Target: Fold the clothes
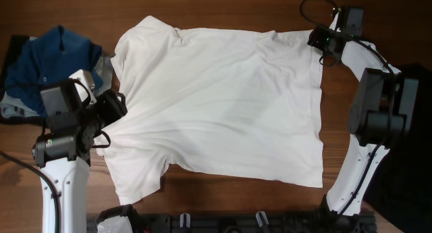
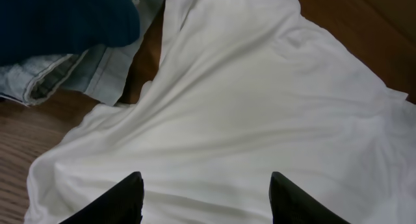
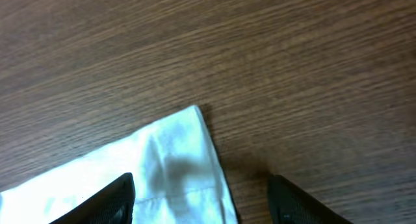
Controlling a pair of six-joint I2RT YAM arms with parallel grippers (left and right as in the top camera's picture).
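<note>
A large white shirt [image 1: 216, 105] lies spread flat across the middle of the wooden table, one sleeve toward the front left. My left gripper [image 1: 120, 105] hovers at the shirt's left edge. In the left wrist view the left gripper [image 2: 207, 185] is open, with creased white cloth [image 2: 260, 107] under it and nothing pinched. My right gripper [image 1: 324, 52] is at the shirt's far right corner. In the right wrist view the right gripper [image 3: 201, 185] stands open, and the hemmed shirt corner [image 3: 175, 159] lies flat on the wood between the fingers.
A pile of blue clothes [image 1: 50, 67] sits at the far left, close to my left arm; blue fabric [image 2: 65, 19] and pale denim [image 2: 71, 74] show in the left wrist view. Something dark [image 1: 417, 81] lies at the right edge. A black rail [image 1: 223, 223] runs along the front.
</note>
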